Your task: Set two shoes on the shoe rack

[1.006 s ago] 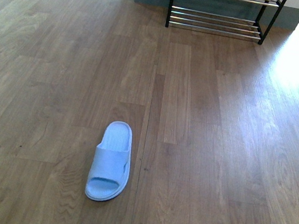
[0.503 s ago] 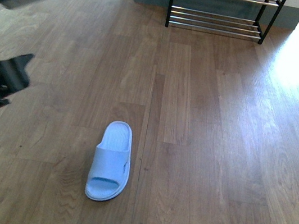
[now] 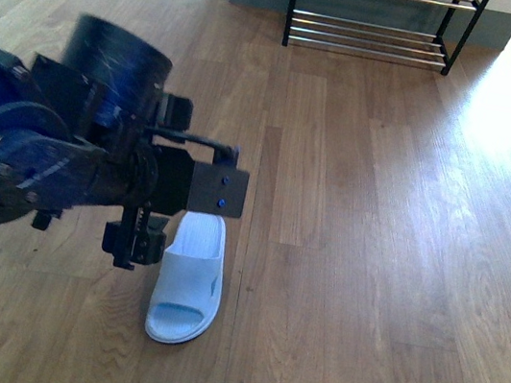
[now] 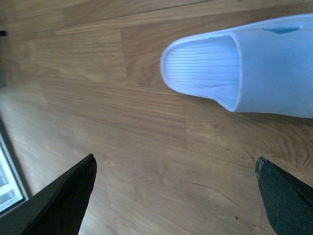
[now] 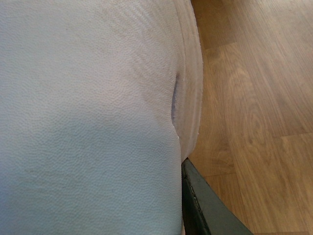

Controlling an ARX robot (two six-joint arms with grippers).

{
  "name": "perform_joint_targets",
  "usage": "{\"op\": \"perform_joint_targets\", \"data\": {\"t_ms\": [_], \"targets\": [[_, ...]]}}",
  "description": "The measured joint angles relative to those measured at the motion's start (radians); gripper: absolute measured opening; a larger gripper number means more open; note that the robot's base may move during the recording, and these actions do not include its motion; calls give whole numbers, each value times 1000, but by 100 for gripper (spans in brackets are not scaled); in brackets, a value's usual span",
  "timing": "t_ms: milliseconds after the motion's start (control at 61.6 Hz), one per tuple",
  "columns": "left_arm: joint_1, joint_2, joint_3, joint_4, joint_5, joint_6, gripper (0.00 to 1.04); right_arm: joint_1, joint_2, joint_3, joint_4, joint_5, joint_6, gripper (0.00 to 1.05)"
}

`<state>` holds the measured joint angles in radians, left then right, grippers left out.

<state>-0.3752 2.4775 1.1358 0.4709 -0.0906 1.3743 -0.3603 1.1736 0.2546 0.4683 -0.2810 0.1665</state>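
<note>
The left arm [image 3: 56,160] covers just the edge of the heel tip of the pale blue slide [image 3: 190,283], which lies flat on the wood floor [image 3: 370,268]. The shoe rack [image 3: 368,36], well beyond the slide, is cut off at the top. The left gripper [image 4: 176,196] hangs spread wide just beside the slide's ribbed heel. A pale textured surface [image 5: 88,117] fills most of the right wrist view. Of the right gripper [image 5: 200,208] only a dark edge shows, but it is nearly shut, most likely on something.

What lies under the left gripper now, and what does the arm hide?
Under the open left gripper lies bare wooden floor, with the heel end of the pale blue slipper near it. In the front view the left arm covers part of that heel end.
</note>
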Motion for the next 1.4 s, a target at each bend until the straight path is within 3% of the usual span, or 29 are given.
{"op": "perform_joint_targets", "data": {"t_ms": [341, 763, 925, 1022, 1201, 1266, 1395], "targets": [[13, 294, 312, -213, -13, -120, 95, 0, 0, 0, 0, 0, 0, 4], [-11, 408, 462, -426, 43, -274, 95, 0, 0, 0, 0, 0, 0, 4], [-17, 409, 484, -458, 46, -317, 69, 0, 0, 0, 0, 0, 0, 4], [-17, 405, 485, -450, 31, -342, 48, 0, 0, 0, 0, 0, 0, 4], [-17, 362, 417, -313, -29, -580, 11, 0, 0, 0, 0, 0, 0, 3], [-15, 342, 388, -294, -37, -652, 2, 0, 0, 0, 0, 0, 0, 3], [-9, 304, 327, -245, -83, -811, 1, 0, 0, 0, 0, 0, 0, 3]]}}
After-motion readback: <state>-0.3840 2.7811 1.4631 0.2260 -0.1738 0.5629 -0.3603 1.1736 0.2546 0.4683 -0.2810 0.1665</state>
